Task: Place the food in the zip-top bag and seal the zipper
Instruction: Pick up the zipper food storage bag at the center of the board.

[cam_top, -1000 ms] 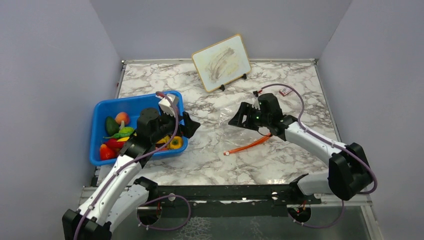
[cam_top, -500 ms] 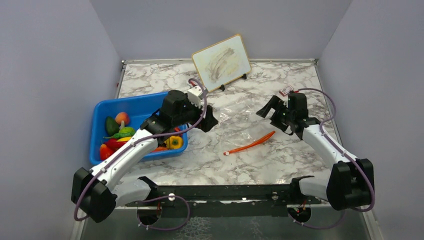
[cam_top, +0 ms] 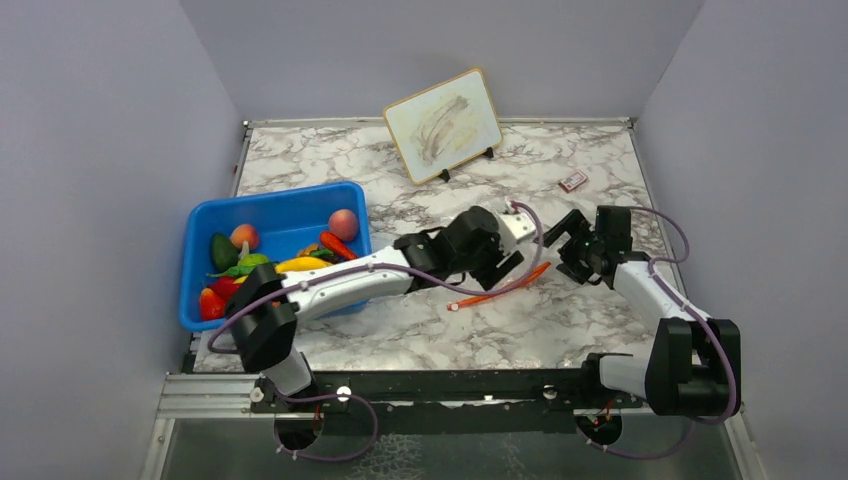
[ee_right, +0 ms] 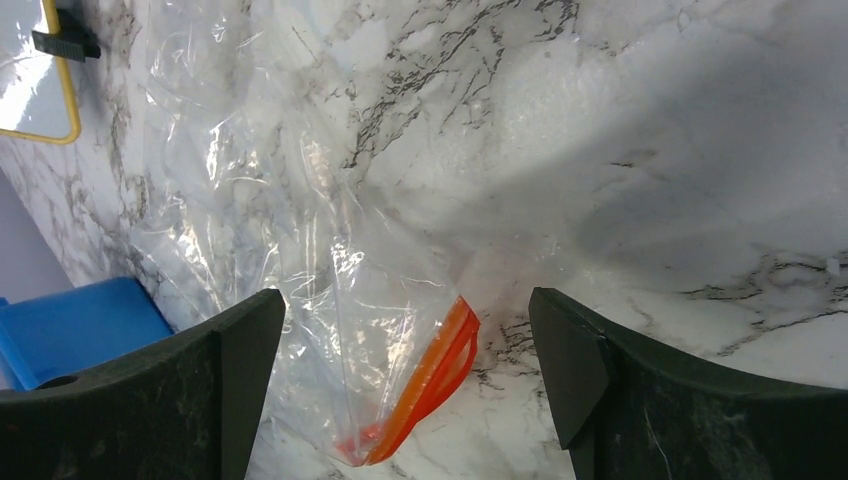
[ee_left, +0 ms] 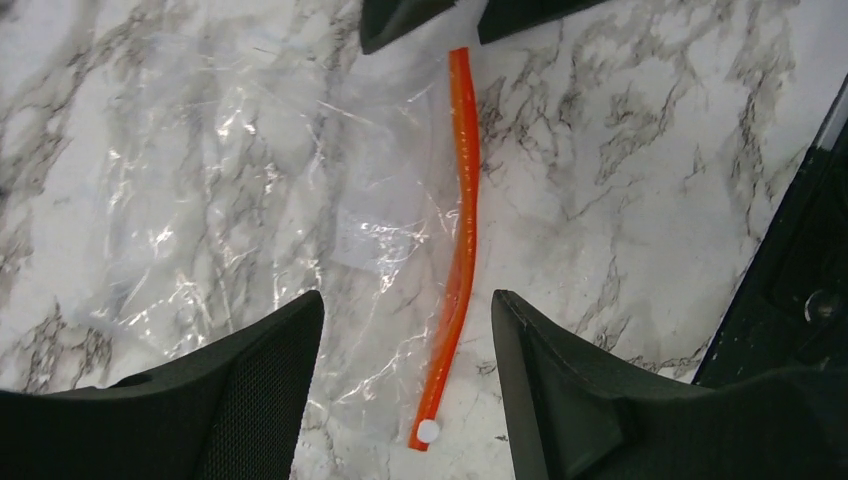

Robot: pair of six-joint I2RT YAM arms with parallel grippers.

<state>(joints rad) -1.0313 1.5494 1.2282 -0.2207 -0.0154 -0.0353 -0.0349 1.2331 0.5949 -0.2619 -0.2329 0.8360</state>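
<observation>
Clear plastic is where both arms are converging now. The left gripper [ee_left: 405, 300], which was hanging over the blue bin [cam_top: 205, 225] approx 1 sec ago, is now stretching right across to mid-table w/ its jaws spread wide and nothing btw them. It is hovering directly above the zipper [ee_left: 462, 230], closer to the end w/ the white slider tab. The right gripper [ee_right: 405, 300], which was sitting over the bag a sec ago and then swinging out to the right, is now pointing back in at the strip's far end. It too is gaping wide and carrying nothing.

The zip-top bag [ee_left: 200, 200] is lying flat and crumpled on the marble, mouth edge toward the near side, not lifted by either arm. The food [cam_top: 300, 265] is all sitting in the bin, well apart from the bag. The left arm is leaving the bin empty-handed, so no piece is being moved yet. Judging by this, the arms are probably setting up to grab and open the mouth first, one at each end of the strip, i.e. the task is barely starting.

The table [cam_top: 450, 340] is showing white marble w/ grey veining and a black rail along its near edge. Plain pale lilac-grey walls are closing it in on 3 sides. A yellow-framed board [cam_top: 443, 125] is leaning at the back, and a small red item [cam_top: 572, 181] is lying near the right side.
</observation>
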